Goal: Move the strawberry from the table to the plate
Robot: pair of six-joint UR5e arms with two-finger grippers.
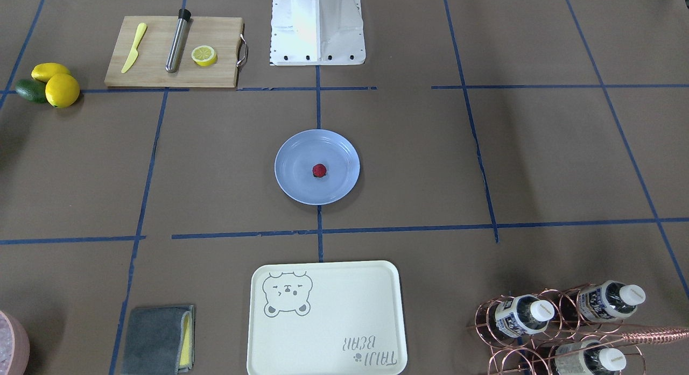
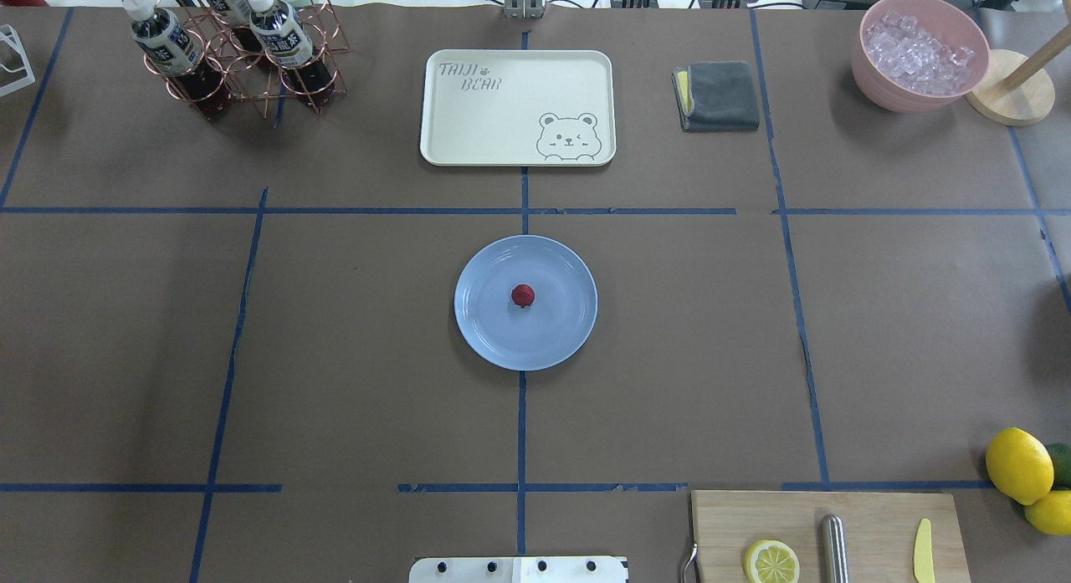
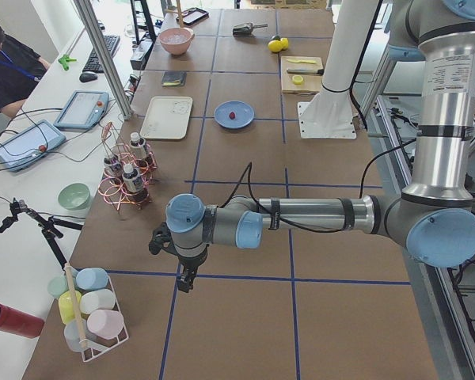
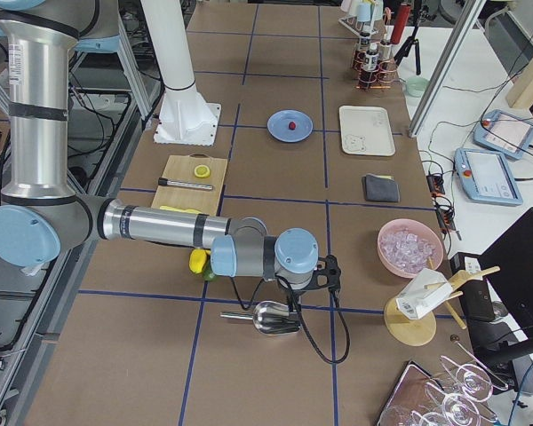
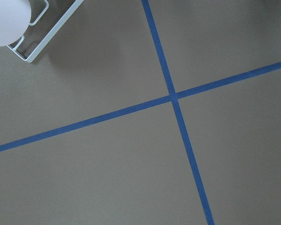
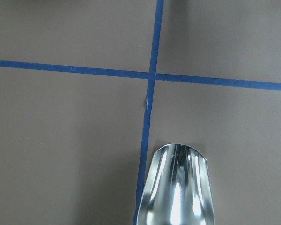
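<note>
The small dark-red strawberry (image 1: 319, 170) (image 2: 523, 295) lies at the middle of the light blue plate (image 1: 296, 149) (image 2: 489, 336), which rests at the centre of the brown table (image 1: 430, 165). Both arms are far from it and appear only in the side views. The left gripper (image 3: 186, 281) hangs over the table's left end, near a rack of pastel cups. Over the right end, the right gripper (image 4: 335, 275) hovers by a metal scoop (image 6: 177, 187). Both grippers are open.
A cream bear-print tray (image 2: 502, 106), a grey cloth (image 2: 719, 96), a copper bottle rack (image 2: 234, 56) and a pink bowl of ice (image 2: 919, 52) line the far side. A cutting board (image 1: 156, 68) with a lemon half sits near the robot base, lemons (image 1: 60, 89) beside it.
</note>
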